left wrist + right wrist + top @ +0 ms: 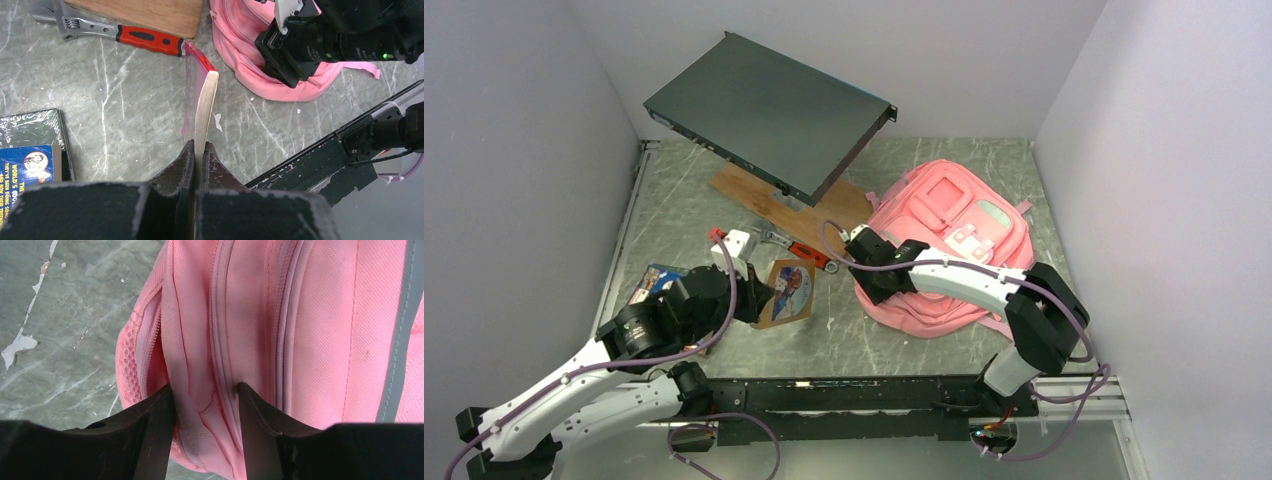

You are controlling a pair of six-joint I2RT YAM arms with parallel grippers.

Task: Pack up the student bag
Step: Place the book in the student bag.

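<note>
The left hand [199, 150] is clenched on a thin book [205, 107], pinching its near end so the book stands on edge with its pale page side facing the wrist camera and clear wrap over its red cover. Whether the book's lower edge touches the desk [125, 110] cannot be told. Just past the book's far end, ahead of this hand, lies a wrench [120, 31] with a red handle, and beyond that a wooden board [150, 12]. To the hand's left a second book [30, 150] lies flat in shiny wrap.

The pink bag [954, 220] lies flat on the desk, ahead and to the right of the left hand, well apart from the held book. The right hand [205, 386] is at the bag's near left edge, closing on a raised fold of pink fabric beside a zip; the fingers [155, 425] are still apart, either side of the fold
</note>
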